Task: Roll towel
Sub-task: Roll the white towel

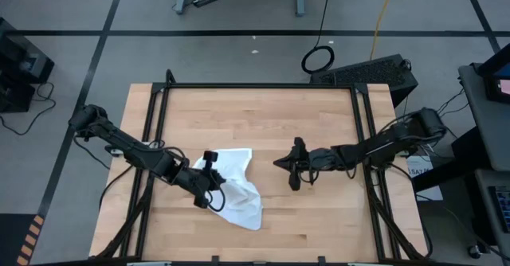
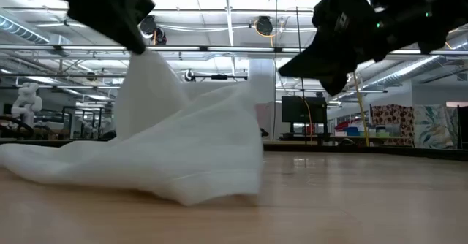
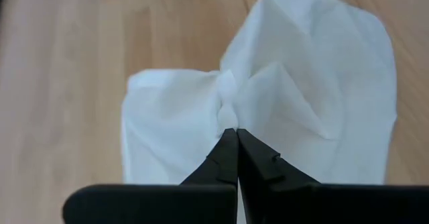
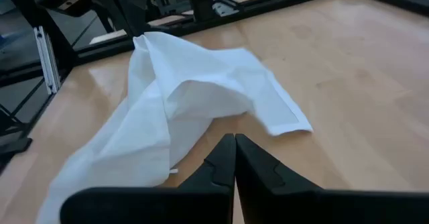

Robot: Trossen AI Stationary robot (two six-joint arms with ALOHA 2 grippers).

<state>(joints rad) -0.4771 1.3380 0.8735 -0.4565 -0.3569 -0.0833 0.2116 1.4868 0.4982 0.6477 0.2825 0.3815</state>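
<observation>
Our left gripper (image 1: 209, 169) is clamped on a pinch of the towel (image 1: 237, 188), its fingers (image 3: 231, 153) together on a gathered fold that it holds raised above the table (image 1: 263, 115). From the pinch the cloth hangs down in a peak, and the rest lies crumpled on the wood, on the left half of the table toward the near edge, with one hemmed corner spread flat toward the middle. Our right gripper (image 1: 288, 167) hangs above the table just right of centre, fingers together and holding nothing, pointing at the towel but apart from it. We judge the step in hand to be laying the towel out, since a bunched cloth will not roll evenly. To do it well, we should carry the pinched fold away from the flat corner so the cloth pulls smooth, keep the lift low so it drags rather than folds over itself, and bring the right gripper onto a free edge to hold it down or pull it taut before any rolling starts.
</observation>
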